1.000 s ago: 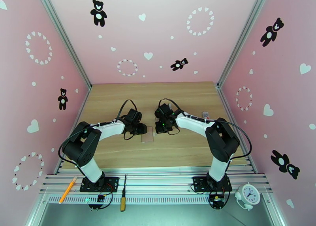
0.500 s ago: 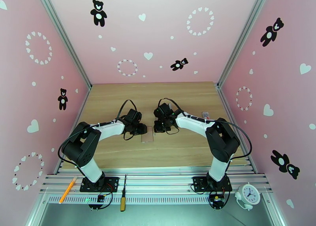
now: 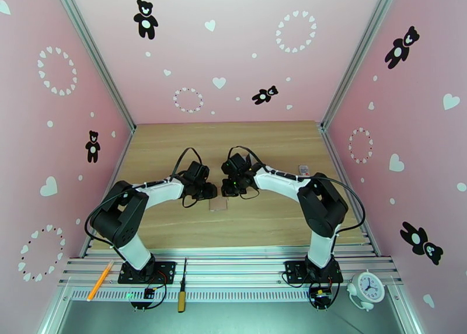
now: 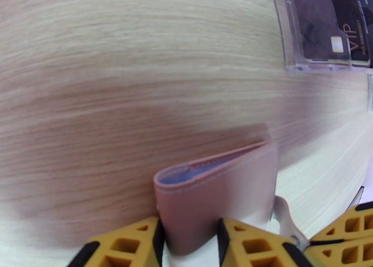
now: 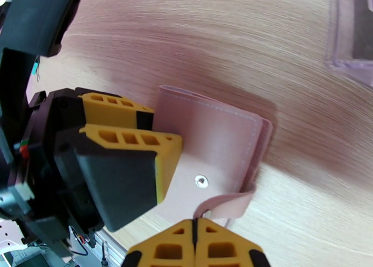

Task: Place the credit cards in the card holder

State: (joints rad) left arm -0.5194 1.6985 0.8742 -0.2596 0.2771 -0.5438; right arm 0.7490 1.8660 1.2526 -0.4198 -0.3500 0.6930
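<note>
Card holder (image 4: 219,188) gripped by both claws, soft and apt to flop

Left claw (image 4: 189,237) is closed narrowly on both covers of the tan-pink holder, a yellow finger on either face near its lower edge. Right claw (image 5: 193,226) is pressed fully shut. The free end of the snap tab (image 5: 228,202) curls down to its tips and appears to be pinched there, though the contact itself is too small to make out. The holder sits between the two claws, low over the table (image 4: 93,76) near its middle. Its covers are slightly parted, so a strip of bluish-grey sleeve (image 4: 200,172) shows at the fold.

It looks light and limp, a leather-like skin that will bend wherever it is unsupported, so a hold on one cover alone will likely let the other sag. The tab is floppier and thin, good for pulling the cover open but poor for steering. The firmest places to grip seem to be the stitched edges.

Beyond it, well apart, credit cards (image 4: 345,25) lie in a clear rack (image 4: 291,53). They are dark, one printed VIP. Thin, stiff and probably slick, they would be best taken by a short edge, leaving most of the length free to enter a sleeve.
</note>
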